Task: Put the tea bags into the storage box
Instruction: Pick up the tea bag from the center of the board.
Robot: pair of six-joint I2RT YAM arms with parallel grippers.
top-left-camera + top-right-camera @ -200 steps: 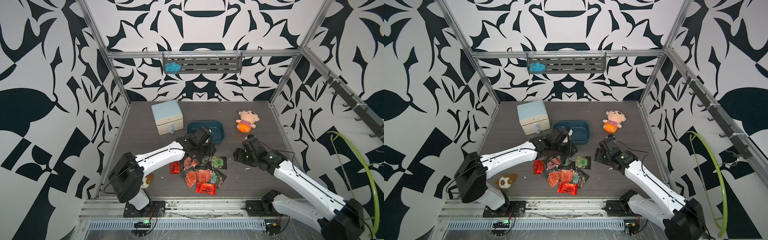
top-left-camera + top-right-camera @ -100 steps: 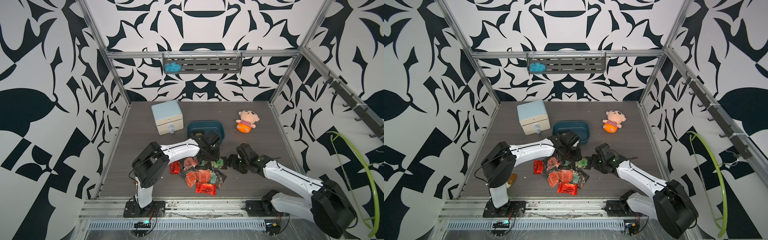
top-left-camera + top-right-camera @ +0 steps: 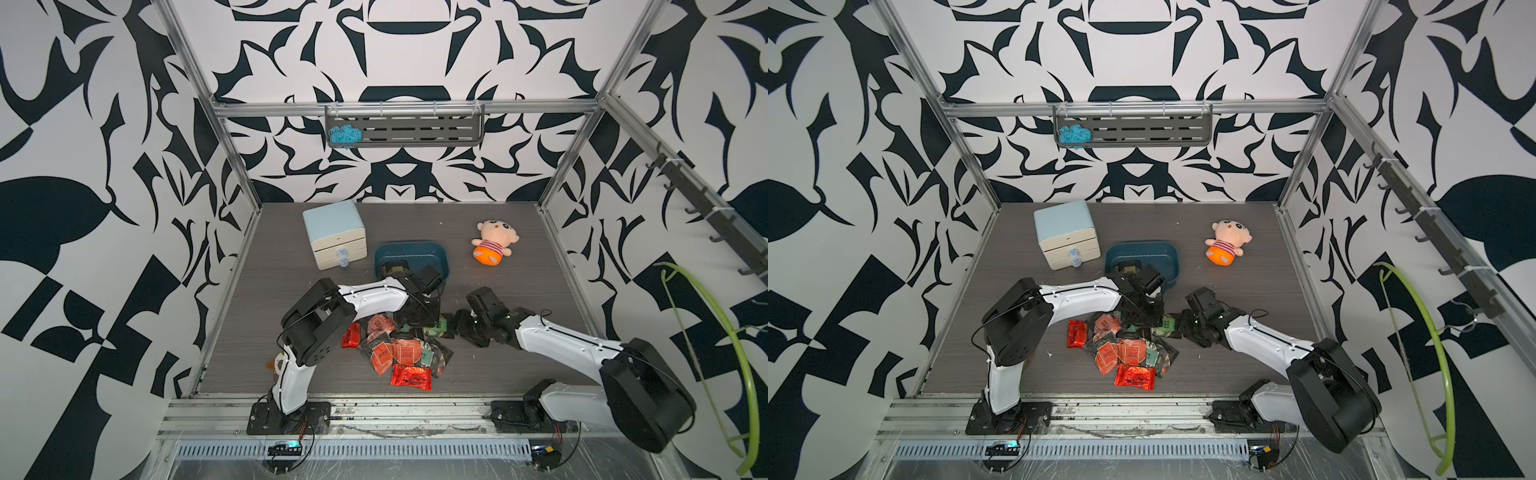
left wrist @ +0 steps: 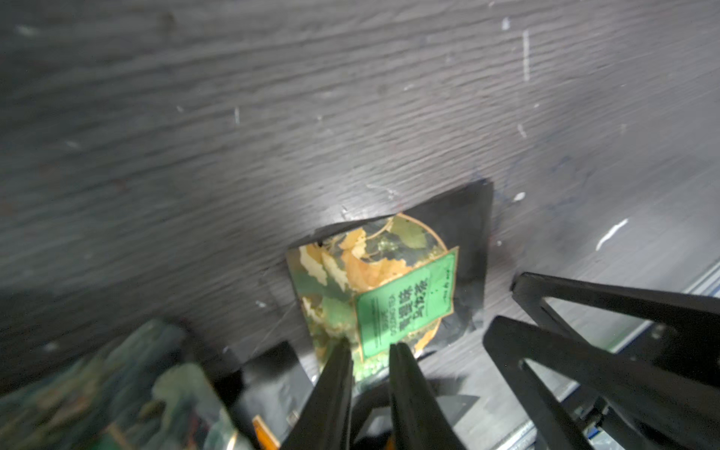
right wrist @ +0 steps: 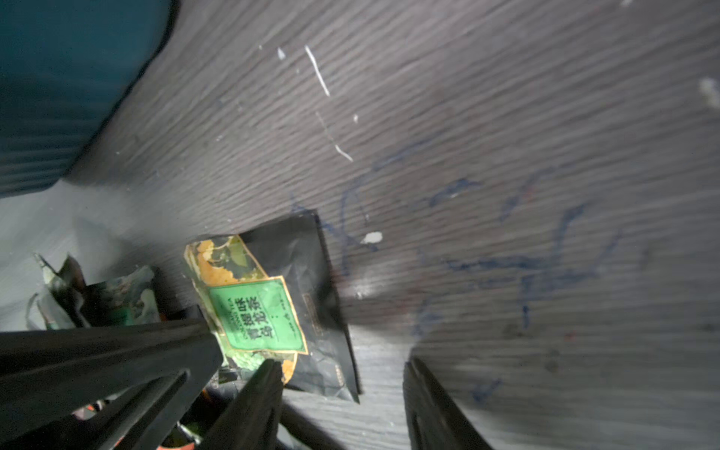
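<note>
The left hand [image 4: 370, 346] has its jaws drawn narrow, with the edge of a green-label bag [image 4: 393, 300] between the tips; whether they pinch it I cannot tell. That bag lies over a black bag [image 4: 467, 233] on the counter [image 4: 272, 117], at the side of the pile nearest the right hand [image 5: 341, 366]. The right hand is half open and closing, its jaws on either side of the bag's edge. The other bags [image 3: 399, 353] lie heaped near the box [image 3: 415, 251], where one bag [image 3: 392, 266] already sits.
</note>
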